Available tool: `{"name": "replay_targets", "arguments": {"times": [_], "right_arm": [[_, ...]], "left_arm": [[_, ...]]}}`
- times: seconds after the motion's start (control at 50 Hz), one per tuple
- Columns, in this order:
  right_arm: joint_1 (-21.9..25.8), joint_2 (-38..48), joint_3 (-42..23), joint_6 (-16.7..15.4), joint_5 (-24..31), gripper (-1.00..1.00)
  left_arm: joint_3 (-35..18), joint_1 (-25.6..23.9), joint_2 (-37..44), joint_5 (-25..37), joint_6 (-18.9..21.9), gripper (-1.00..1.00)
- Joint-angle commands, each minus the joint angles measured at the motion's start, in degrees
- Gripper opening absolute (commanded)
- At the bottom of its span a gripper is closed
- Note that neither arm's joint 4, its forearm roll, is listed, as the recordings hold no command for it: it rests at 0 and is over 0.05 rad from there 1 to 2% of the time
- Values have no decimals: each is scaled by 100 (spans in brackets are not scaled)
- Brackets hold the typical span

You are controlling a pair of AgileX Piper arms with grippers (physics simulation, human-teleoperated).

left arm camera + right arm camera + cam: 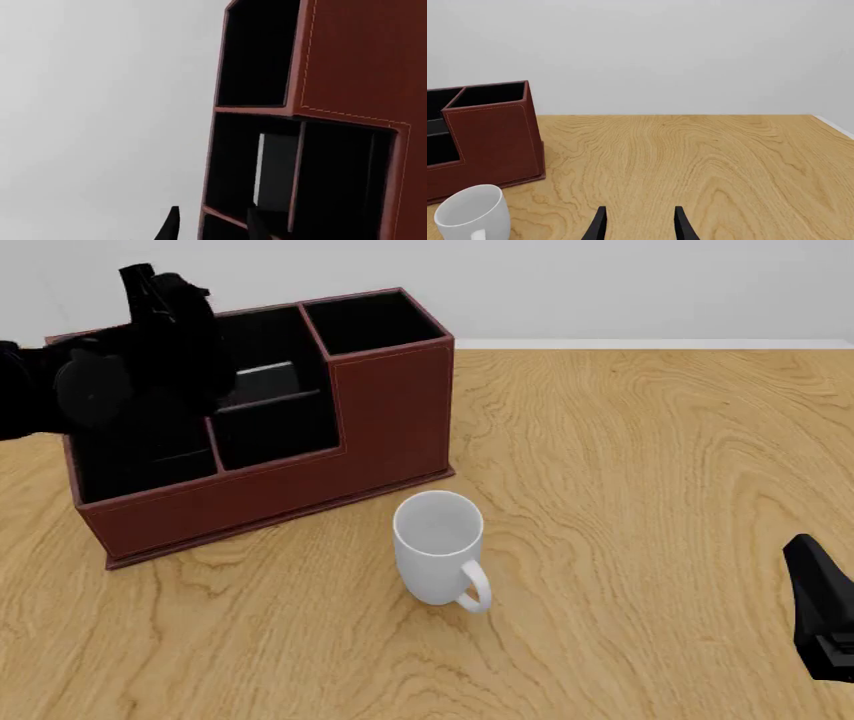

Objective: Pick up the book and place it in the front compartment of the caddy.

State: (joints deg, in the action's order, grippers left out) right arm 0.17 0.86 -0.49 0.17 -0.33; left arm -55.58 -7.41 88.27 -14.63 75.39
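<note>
The book (272, 171) stands in the caddy (387, 410), not on the table (641, 490). From the left wrist you see its pale page edge upright against a thin divider, in the pocket next to the tall end section. From the front it shows only as a grey sliver (267, 375) just behind the middle front pocket. By both views, I judge it to be one row back from the frontmost pocket beside the stitched outer wall. That wall is low there, which is probably why the book went in from above on this side.

Your left gripper (213, 214) is over the low section with its two fingers apart and nothing between them. One finger (255, 222) is in line with the book's pocket and the other is outside the caddy's rim. In the front view the left arm (134, 370) covers the left pockets, so you cannot check the fingers from there.

If the frontmost row is the one meant, you need to regrip on the page edge and lift over the divider. If not, the placing looks done, and a straight rise avoids snagging the rim.

Your right gripper (637, 216) is low over bare table, well apart from the mug (438, 545) and the caddy. Its fingers are spread and empty, and it is parked clear of the left arm's work.
</note>
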Motion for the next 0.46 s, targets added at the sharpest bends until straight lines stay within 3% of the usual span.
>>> {"name": "replay_targets", "arguments": {"times": [0.02, 0.22, 0.46], "right_arm": [[0, -2, 0, 0, 1, 100], [0, -1, 0, 0, 0, 100], [1, 1, 0, 0, 0, 100]], "left_arm": [[302, 19, -823, 357, 13, 100], [752, -166, -2020, 978, -58, 100], [2058, -774, -4278, 1845, -78, 100]]}}
